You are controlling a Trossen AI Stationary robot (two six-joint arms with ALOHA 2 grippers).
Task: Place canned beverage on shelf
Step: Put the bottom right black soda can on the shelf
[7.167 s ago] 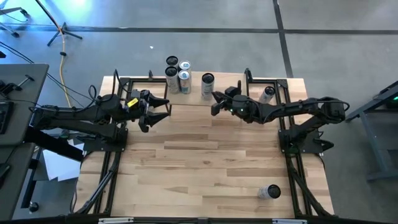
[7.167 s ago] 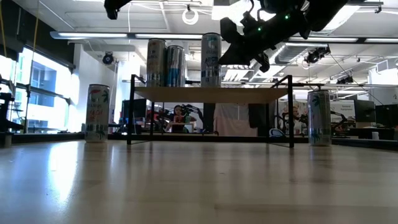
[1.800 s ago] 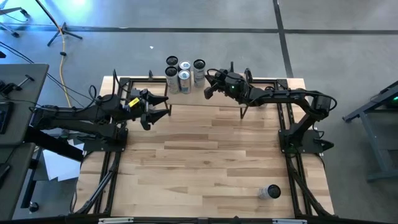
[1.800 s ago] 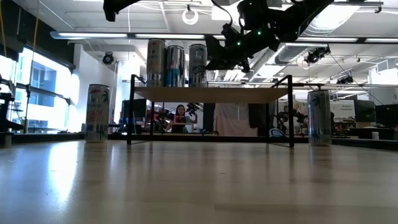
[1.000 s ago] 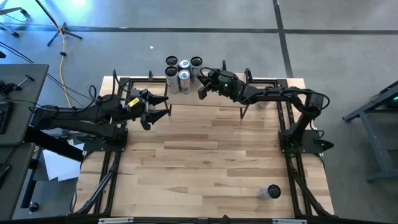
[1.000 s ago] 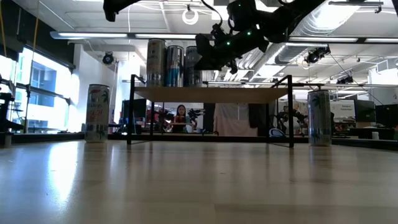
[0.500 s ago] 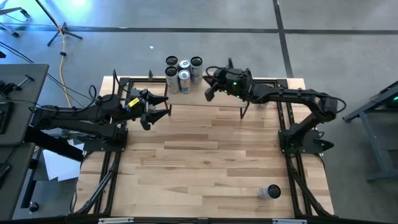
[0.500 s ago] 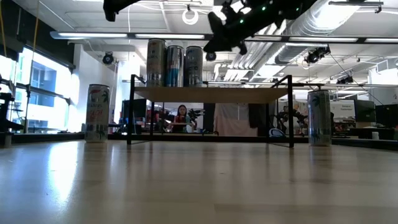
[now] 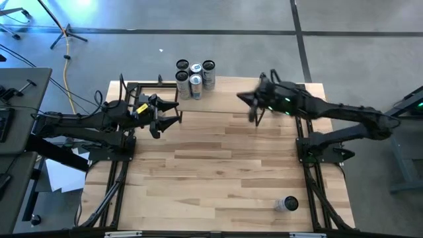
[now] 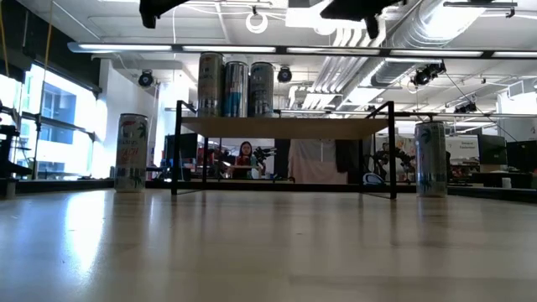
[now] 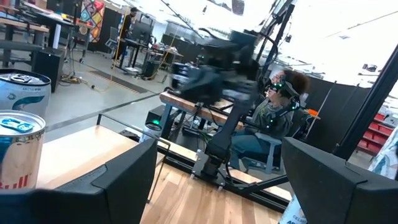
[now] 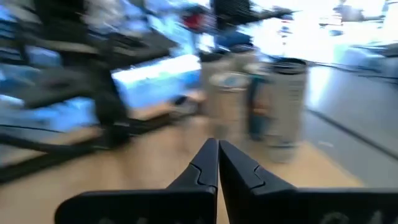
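1. The right gripper hangs above the right part of the shelf, holding nothing; in the right wrist view its fingers are pressed together tip to tip.
2. Beyond those closed fingertips, at the shelf's far left end, stands a tight cluster of five cans, upright and touching or nearly touching one another.
3. The can nearest the right gripper is the rightmost of the cluster; it stands clear of the gripper, well apart from it.
4. In the low view three of the cans show side by side on top of the shelf board, above its left legs.
5. The left gripper hovers just off the shelf's left front corner, nearer the table's front than the cluster; its fingers are spread wide with nothing between them.
6. In the left wrist view two can tops show close beside the left gripper's own finger.
7. Another can stands upright on the table, seen left of the shelf in the low view, and one more stands to the shelf's right.
8. A further can stands near the table's near right corner, far in front of the right gripper.
9. A person sits in the room beyond the table, seen under the shelf board.
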